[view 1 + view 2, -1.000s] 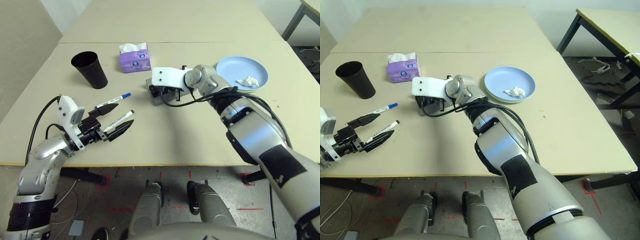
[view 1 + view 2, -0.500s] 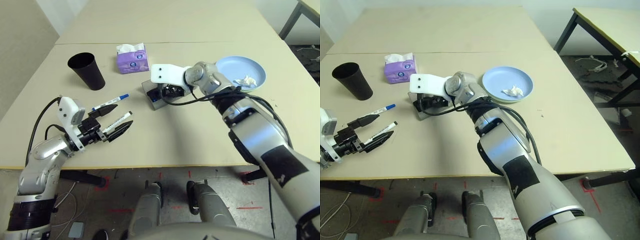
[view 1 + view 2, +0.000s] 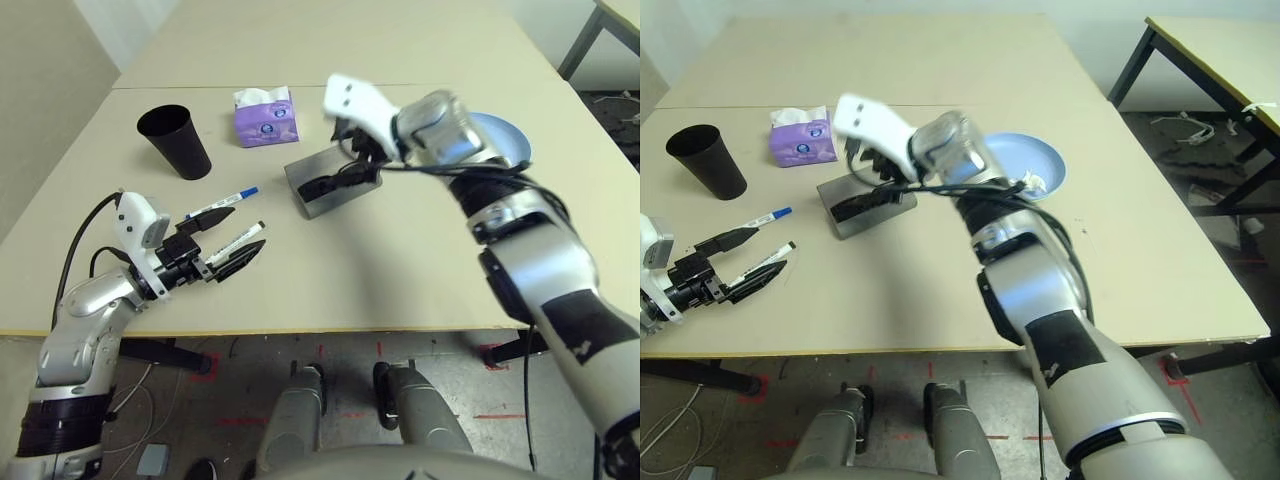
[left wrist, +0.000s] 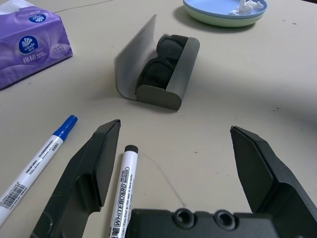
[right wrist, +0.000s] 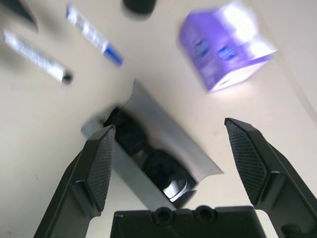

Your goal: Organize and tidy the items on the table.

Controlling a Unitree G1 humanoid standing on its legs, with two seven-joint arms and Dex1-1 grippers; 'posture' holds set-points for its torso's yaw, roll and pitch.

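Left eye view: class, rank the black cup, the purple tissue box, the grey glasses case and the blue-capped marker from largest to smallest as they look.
1. grey glasses case
2. black cup and purple tissue box: too alike to rank
3. blue-capped marker, the thinnest

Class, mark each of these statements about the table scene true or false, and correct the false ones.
1. The sunglasses lie inside the open case. True.
2. The right gripper is shut on the case. False: it is open, above the case, holding nothing.
3. The cup stands upright. True.
4. The tissue wad lies in the cup. False: it lies on the blue plate.
5. Both markers have blue caps. False: one blue cap, one black cap.
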